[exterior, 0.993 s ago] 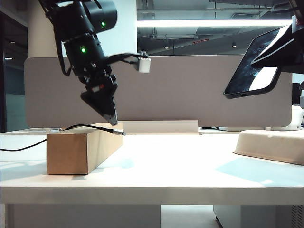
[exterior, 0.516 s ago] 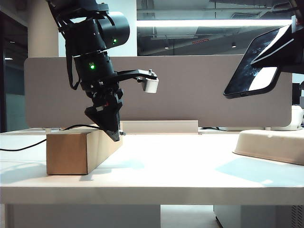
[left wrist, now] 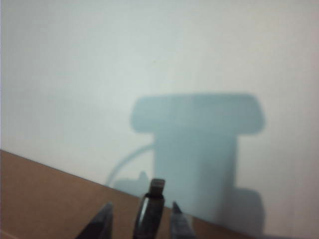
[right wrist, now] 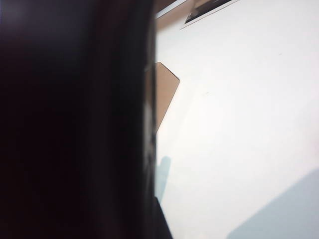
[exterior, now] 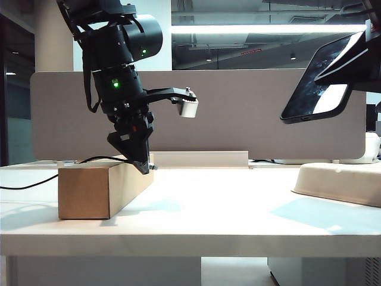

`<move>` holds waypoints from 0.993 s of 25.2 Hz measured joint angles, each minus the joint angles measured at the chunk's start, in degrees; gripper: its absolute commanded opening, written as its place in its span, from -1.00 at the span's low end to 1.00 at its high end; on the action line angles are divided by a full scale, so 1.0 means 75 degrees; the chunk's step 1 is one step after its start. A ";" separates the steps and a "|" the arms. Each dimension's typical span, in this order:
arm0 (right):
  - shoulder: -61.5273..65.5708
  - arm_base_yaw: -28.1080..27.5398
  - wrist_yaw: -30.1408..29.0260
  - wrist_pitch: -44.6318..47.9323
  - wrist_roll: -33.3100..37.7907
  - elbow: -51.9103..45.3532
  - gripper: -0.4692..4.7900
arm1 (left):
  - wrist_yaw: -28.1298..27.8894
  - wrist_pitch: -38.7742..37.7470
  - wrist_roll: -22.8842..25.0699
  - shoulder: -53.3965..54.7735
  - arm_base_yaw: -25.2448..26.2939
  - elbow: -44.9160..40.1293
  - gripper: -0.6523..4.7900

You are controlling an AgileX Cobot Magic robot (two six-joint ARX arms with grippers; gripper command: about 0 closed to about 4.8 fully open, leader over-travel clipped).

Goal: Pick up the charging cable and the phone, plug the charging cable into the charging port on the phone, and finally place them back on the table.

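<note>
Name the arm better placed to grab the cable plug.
Left: the left gripper straddles the charging cable plug on the cardboard box. The right gripper holds the phone aloft.

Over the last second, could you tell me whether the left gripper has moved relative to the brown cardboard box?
Yes. The left gripper has come down and slightly rightward, towards the brown cardboard box's top edge, around the charging cable's plug.
</note>
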 measured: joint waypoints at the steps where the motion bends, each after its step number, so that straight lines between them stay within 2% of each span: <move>1: 0.0000 0.0000 0.0009 -0.0003 0.0000 0.0000 -0.83 | 0.0000 0.0000 0.0000 0.0000 0.0000 0.0000 -0.26; 3: 0.0000 0.0000 0.0038 -0.0003 0.0000 0.0003 -0.83 | 0.0000 0.0000 0.0000 0.0009 0.0000 0.0000 -0.26; 4: 0.0000 0.0000 0.0052 0.0000 0.0000 0.0003 -0.83 | 0.0000 0.0000 0.0000 0.0023 0.0000 0.0000 -0.34; 9: 0.0000 0.0000 0.0073 0.0000 0.0000 0.0003 -0.83 | 0.0003 -0.0003 0.0000 0.0152 0.0000 -0.0003 -0.36; 13: 0.0000 0.0000 0.0076 -0.0003 0.0000 0.0003 -0.83 | 0.0000 0.0000 0.0000 0.0175 -0.0006 -0.0009 -0.57; 22: 0.0003 0.0000 0.0140 -0.0003 -0.0003 0.0003 -0.83 | -0.0003 0.0000 0.0000 0.0169 -0.0009 -0.0009 -0.61; 24: 0.0003 0.0000 0.0140 0.0000 -0.0050 0.0003 -0.83 | -0.0003 -0.0006 0.0000 0.0108 -0.0009 -0.0009 -0.78; 25: 0.0003 0.0000 0.0143 -0.0003 -0.0096 0.0003 -0.83 | -0.0003 -0.0009 0.0003 0.0073 -0.0009 0.0000 -0.78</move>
